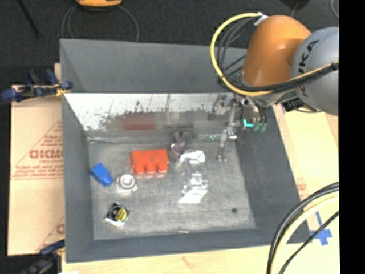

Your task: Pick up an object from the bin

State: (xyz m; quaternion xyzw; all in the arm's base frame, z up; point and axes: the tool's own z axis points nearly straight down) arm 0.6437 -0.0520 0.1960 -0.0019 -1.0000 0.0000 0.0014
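Observation:
My gripper [226, 143] hangs over the back right part of the bin floor, near the back wall. Nearest to it, on its left, lies a crumpled clear plastic piece [192, 157], and beside that a small dark purplish thing [178, 146]. A second clear, shiny packet [194, 188] lies in front of these, toward the middle of the bin. Nothing shows in the gripper.
Farther left lie an orange-red block with round studs [150, 161], a blue block [101, 174], a small silver round cap [126, 182] and a little black-and-yellow thing [117, 214]. The arm with its orange cover and cables reaches in from the upper right.

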